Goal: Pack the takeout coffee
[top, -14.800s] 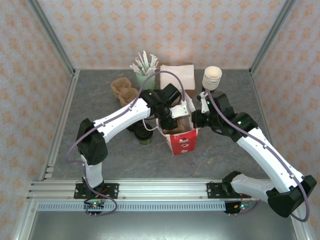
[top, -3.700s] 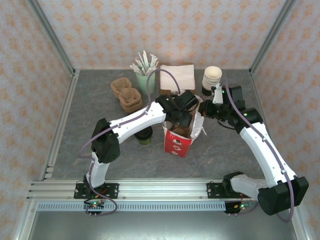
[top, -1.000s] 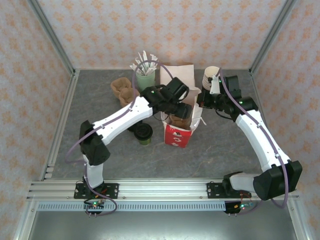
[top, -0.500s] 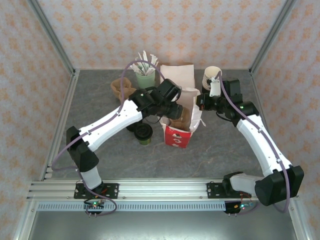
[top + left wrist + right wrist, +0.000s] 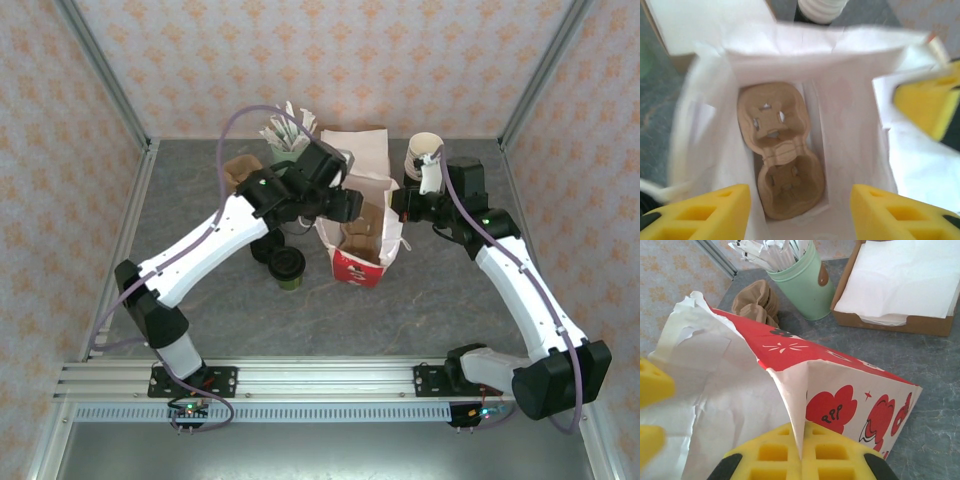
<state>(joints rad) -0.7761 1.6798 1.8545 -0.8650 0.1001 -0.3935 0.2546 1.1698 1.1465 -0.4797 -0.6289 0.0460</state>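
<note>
The paper bag (image 5: 805, 360) bears the only readable mark, black letters that look like "PPP" on a red splash on its side; nothing else is legible

Red-and-white printed bag (image 5: 358, 268), tan cup carrier (image 5: 777, 150), mint-green pot (image 5: 801, 285), olive-green, black-lidded takeout coffee (image 5: 286, 265), grey marbled tabletop (image 5: 420, 300).

The red-and-white paper bag (image 5: 358, 268) stood open at mid-worktop (image 5: 200, 300), with a brown cup carrier (image 5: 362, 232) lying inside it. The left claw (image 5: 346, 206) hung at the bag's far left rim. The right claw (image 5: 400, 206) was closed on the right rim, that flap pulled up. The takeout coffee (image 5: 286, 263), black lid on, sat just left of the bag. Along the far edge were spare carriers (image 5: 238, 172), a holder of white sticks (image 5: 283, 128) and a napkin box (image 5: 360, 150), with stacked cups (image 5: 424, 152) toward the far right corner.
</note>
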